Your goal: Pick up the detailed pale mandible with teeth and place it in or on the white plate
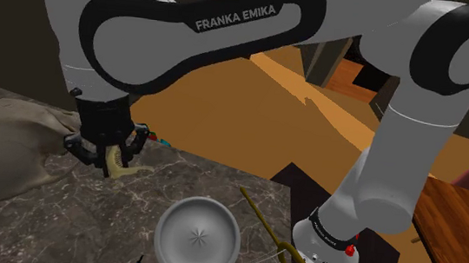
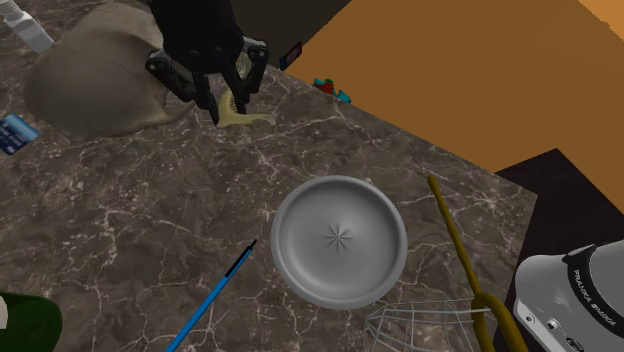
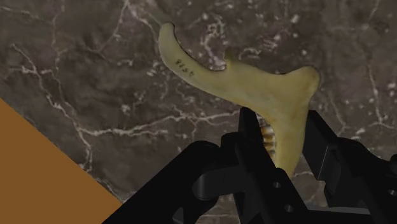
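1. One pale, yellowish bone mandible (image 3: 254,89) sits between the two black fingers (image 3: 318,145) of the all-black gripper (image 3: 280,130). The fingers are closed to a narrow gap and press on it from both sides.
2. The mandible is a bent, boomerang-like piece. One long smooth arm tapers to a rounded tip, and the other end is broader and flared. Small dark marks run along the long arm, and a short row of little teeth shows right between the fingers.
3. In the shoulder view the mandible (image 1: 125,167) hangs from the gripper (image 1: 110,161) low over the dark marble bench (image 1: 68,225) with white veins. It is just beside a rumpled beige sack (image 1: 4,150). I cannot tell whether its lower end touches the bench.
4. In the second exterior view the round grey-white plate (image 2: 285,215) has a star-shaped mark at its centre. It lies on the bench (image 2: 130,220) well apart from the mandible (image 2: 238,112) and the gripper (image 2: 225,100).
5. A blue pen (image 2: 215,295) lies near the plate. A wire basket (image 2: 430,325) and an ochre curved rod (image 2: 455,240) stand on the plate's other side.
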`<control>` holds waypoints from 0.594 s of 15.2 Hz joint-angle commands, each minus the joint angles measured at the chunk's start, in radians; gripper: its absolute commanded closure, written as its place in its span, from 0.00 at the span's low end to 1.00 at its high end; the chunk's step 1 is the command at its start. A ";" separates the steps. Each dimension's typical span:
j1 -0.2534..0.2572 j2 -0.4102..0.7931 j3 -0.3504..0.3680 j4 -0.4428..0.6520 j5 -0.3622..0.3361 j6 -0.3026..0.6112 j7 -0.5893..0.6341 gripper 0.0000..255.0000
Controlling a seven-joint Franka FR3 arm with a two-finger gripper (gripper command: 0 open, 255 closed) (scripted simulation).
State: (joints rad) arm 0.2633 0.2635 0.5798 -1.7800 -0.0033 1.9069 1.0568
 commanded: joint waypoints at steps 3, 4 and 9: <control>-0.008 -0.079 0.017 -0.078 0.044 0.011 -0.002 1.00; -0.010 -0.116 0.025 -0.122 0.066 0.024 -0.004 1.00; -0.001 -0.300 0.055 -0.314 0.185 0.065 -0.018 1.00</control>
State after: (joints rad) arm 0.2593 0.0034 0.6298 -2.0532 0.1547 1.9640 1.0427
